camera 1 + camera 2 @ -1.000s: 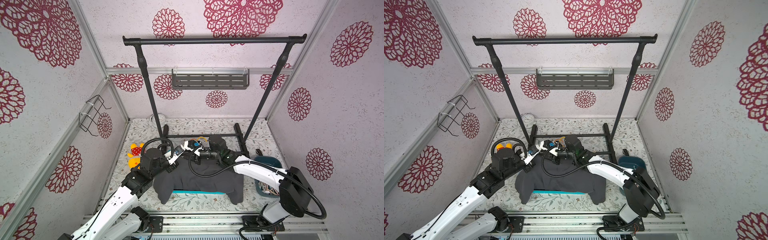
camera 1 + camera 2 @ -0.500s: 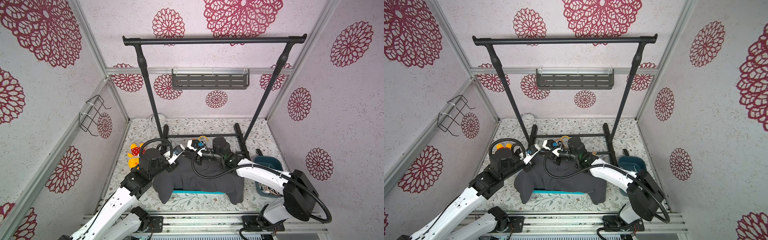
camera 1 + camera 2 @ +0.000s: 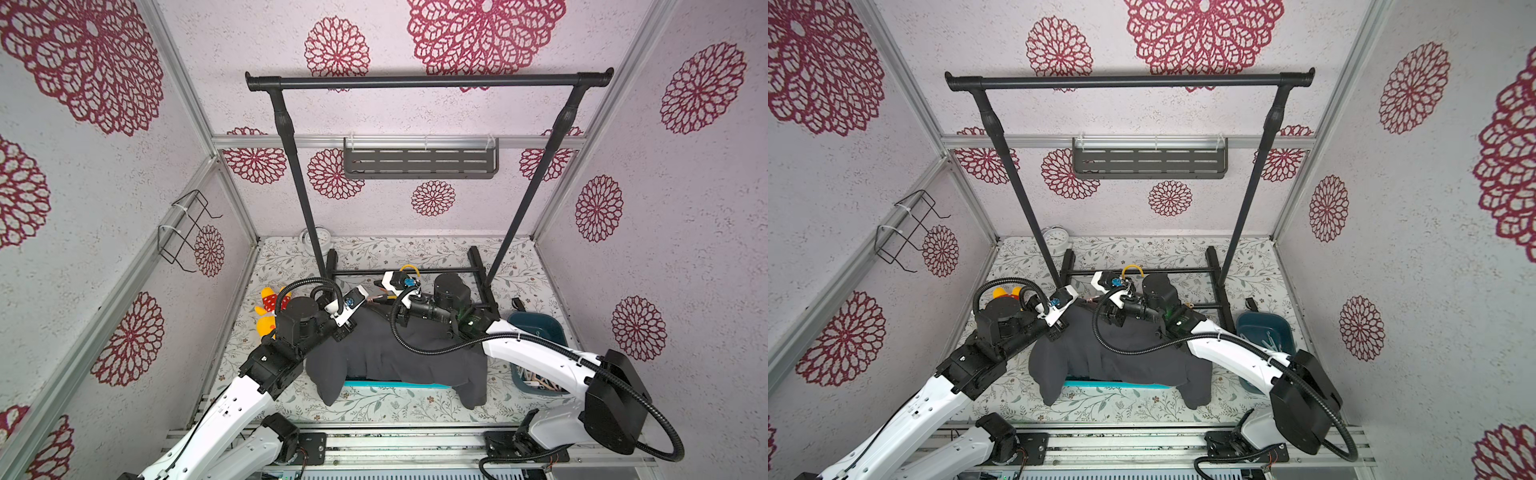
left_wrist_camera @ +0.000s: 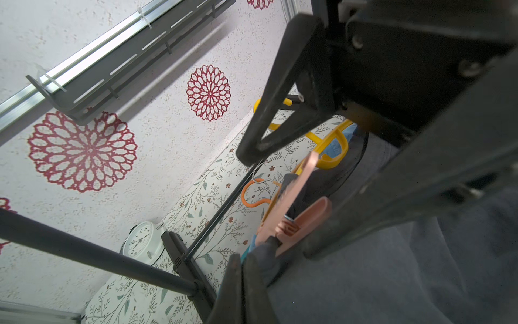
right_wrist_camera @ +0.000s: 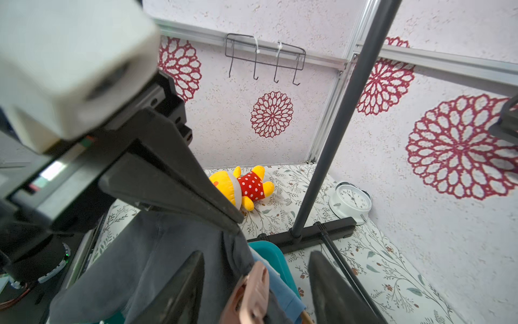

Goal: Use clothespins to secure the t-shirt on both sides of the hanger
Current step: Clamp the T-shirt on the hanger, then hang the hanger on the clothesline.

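Observation:
A dark grey t-shirt (image 3: 395,353) (image 3: 1121,353) lies spread on the floor in both top views. A peach-pink clothespin (image 5: 252,291) (image 4: 291,202) is clipped on its raised far edge. My right gripper (image 5: 255,291) (image 3: 387,300) is open, its fingers (image 5: 179,289) apart on either side of the clothespin and not touching it. My left gripper (image 4: 241,269) (image 5: 236,221) is shut on a fold of the t-shirt right beside the pin. An orange hanger hook (image 4: 248,193) and a yellow hanger (image 4: 330,146) show beyond the collar. Which hanger carries the shirt is hidden by cloth.
A black garment rack (image 3: 428,81) stands over the back of the floor, its base bars (image 3: 478,270) just behind the grippers. A white clock (image 3: 1057,241), a yellow plush toy (image 3: 266,307) and a blue bin of clothespins (image 3: 536,332) sit around. A teal edge (image 3: 395,384) shows under the shirt.
My right gripper's jaws have opened and let go of the clothespin, which stays clipped on the t-shirt. The right arm has drawn back slightly. The left gripper keeps its hold.

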{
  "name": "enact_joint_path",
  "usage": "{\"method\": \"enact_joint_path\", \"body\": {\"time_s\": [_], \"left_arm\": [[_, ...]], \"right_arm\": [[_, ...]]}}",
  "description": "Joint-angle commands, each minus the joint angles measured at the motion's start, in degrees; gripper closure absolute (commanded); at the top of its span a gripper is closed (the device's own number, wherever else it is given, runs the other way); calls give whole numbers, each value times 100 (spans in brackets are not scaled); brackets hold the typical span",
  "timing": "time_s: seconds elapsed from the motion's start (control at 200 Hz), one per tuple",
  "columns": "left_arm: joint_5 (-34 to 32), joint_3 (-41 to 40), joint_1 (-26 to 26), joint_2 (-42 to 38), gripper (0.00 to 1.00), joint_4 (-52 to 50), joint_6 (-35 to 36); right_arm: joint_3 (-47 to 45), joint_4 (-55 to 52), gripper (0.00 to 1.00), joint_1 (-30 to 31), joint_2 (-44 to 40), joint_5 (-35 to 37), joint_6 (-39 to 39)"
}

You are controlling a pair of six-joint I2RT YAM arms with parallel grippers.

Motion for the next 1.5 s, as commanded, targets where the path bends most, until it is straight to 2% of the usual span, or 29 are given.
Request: {"method": "enact_joint_path", "body": {"time_s": [0.0,0.085,0.18,0.395,0.555,0.72,0.981,1.261,1.496], "left_arm": [[-84,76,18,-129,100,368,9],[-79,86,17,-136,100,376,14],[-83,100,19,-155,100,377,1],[-75,102,17,-293,100,376,-8],[20,137,19,-340,100,368,-51],[82,190,3,-364,100,324,-96],[189,199,2,-436,100,307,-104],[241,216,-25,-507,100,281,-131],[264,225,-42,-550,100,300,-130]], "right_arm": [[61,-104,35,14,-418,240,14],[15,-323,34,11,-685,429,-9],[-7,-873,35,14,-1024,1030,-137],[-344,-2497,52,13,-1711,2430,-770],[-304,-3371,57,14,-1905,2792,-949],[-130,-3907,61,9,-1644,3173,-1194],[-98,-3558,66,-43,-1289,3700,-1436],[99,-3294,71,-214,-833,3848,-1621],[175,-3095,69,-285,-658,3745,-1709]]}}
